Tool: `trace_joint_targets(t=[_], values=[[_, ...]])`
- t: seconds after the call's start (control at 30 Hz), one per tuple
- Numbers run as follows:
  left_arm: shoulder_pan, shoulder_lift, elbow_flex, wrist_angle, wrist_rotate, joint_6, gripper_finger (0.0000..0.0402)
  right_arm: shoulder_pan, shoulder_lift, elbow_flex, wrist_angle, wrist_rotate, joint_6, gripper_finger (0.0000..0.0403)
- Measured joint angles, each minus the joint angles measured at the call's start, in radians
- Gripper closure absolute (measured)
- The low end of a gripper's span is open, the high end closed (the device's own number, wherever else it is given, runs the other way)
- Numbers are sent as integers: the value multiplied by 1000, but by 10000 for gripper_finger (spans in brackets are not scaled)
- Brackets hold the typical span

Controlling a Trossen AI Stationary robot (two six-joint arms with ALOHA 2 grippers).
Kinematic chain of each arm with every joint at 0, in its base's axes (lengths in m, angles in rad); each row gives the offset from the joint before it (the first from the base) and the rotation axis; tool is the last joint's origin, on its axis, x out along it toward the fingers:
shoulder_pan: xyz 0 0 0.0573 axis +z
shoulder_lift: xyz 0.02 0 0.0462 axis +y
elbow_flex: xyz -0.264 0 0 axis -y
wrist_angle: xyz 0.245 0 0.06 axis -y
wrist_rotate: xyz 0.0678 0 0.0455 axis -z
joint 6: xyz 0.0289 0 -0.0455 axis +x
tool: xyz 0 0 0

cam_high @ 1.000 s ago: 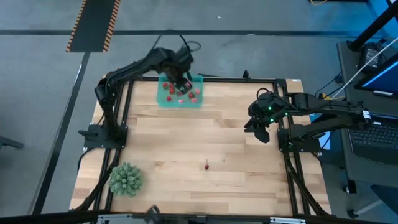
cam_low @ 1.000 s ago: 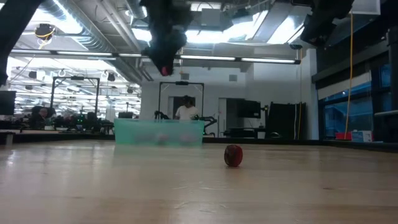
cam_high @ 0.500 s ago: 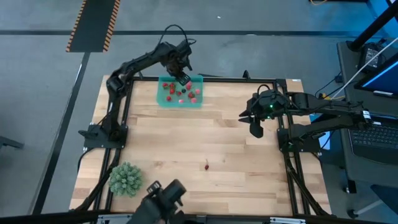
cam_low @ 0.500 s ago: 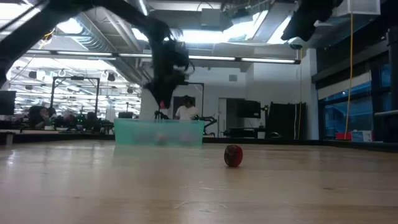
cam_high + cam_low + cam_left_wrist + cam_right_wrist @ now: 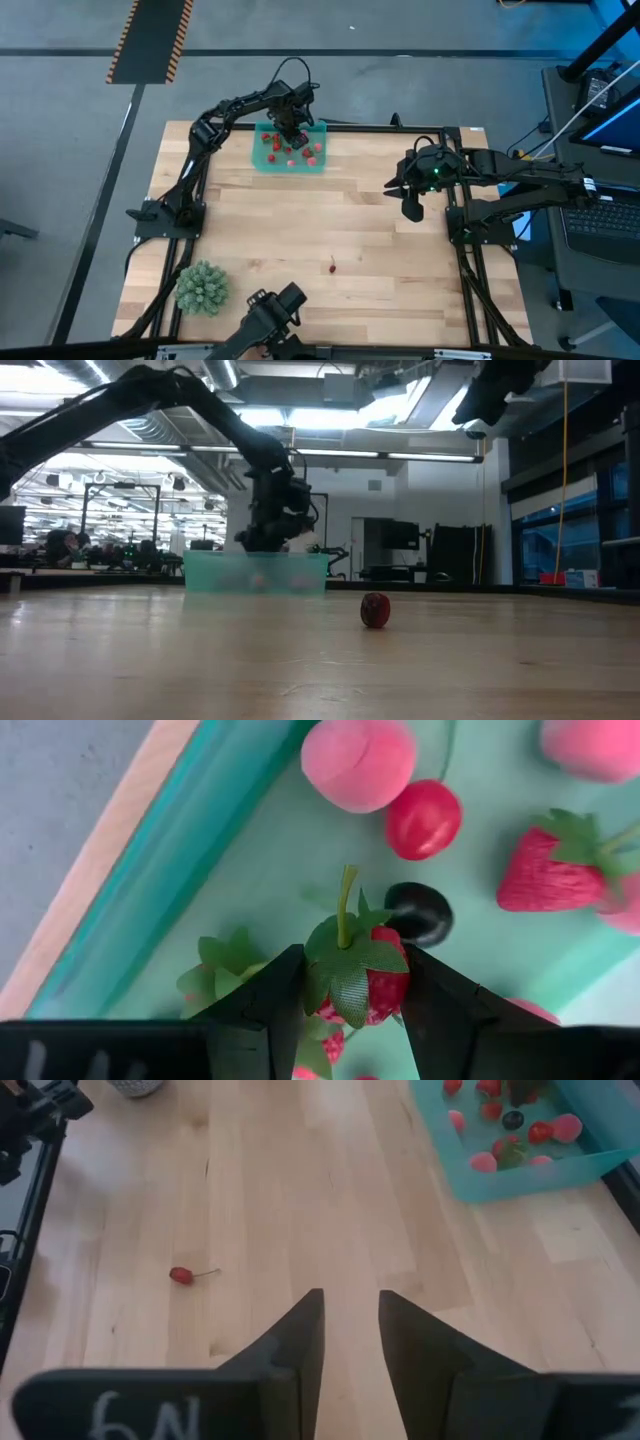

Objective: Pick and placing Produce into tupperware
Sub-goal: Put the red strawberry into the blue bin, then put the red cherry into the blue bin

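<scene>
Tupperware [image 5: 289,150] lies at the far edge of the table [image 5: 300,230] in the high view, with red and pink fruits [image 5: 297,152] scattered inside. The left tool [image 5: 291,133] reaches down into it near the far rim. The right tool [image 5: 411,207] hangs above the table's right side, well apart from the tub. One red fruit [image 5: 331,266] lies alone on the wood nearer the front, and a spiky green ball [image 5: 203,287] sits at the front left corner.

In the low view the left tool [image 5: 266,536] dips behind the teal tub [image 5: 255,572]; the lone fruit [image 5: 375,610] rests in front of it to the right.

The left wrist view shows the left tool [image 5: 350,1000] clamped on a strawberry [image 5: 362,975] with a green top, just above the tub floor [image 5: 260,870], beside a dark fruit [image 5: 420,913].

The right wrist view shows the right tool [image 5: 350,1330] with its fingers narrowly parted and nothing between them, the lone fruit [image 5: 181,1275] and the tub [image 5: 520,1140] farther off.
</scene>
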Motion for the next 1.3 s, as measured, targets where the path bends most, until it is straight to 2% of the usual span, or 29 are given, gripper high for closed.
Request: trace_joint_targets(t=[0.27,0.53,0.7,0.97,1.13,1.23,1.3], values=[[3,11,0,15,-21,-1,258,0,0,0,0,0,-8,302],[3,11,0,15,-105,1,209,0,0,0,-1,0,-8,302],[3,6,10,-15,-116,0,197,0,0,0,-1,0,-8,302],[-13,6,173,-212,-114,-21,196,0,0,0,-2,0,-8,302],[-41,5,313,-393,-114,-36,195,0,0,0,-2,0,-6,302],[-68,-5,356,-404,-109,-66,195,0,0,0,-2,0,-6,302],[-82,-21,367,-407,-58,-96,195,0,0,0,-2,0,-5,302]])
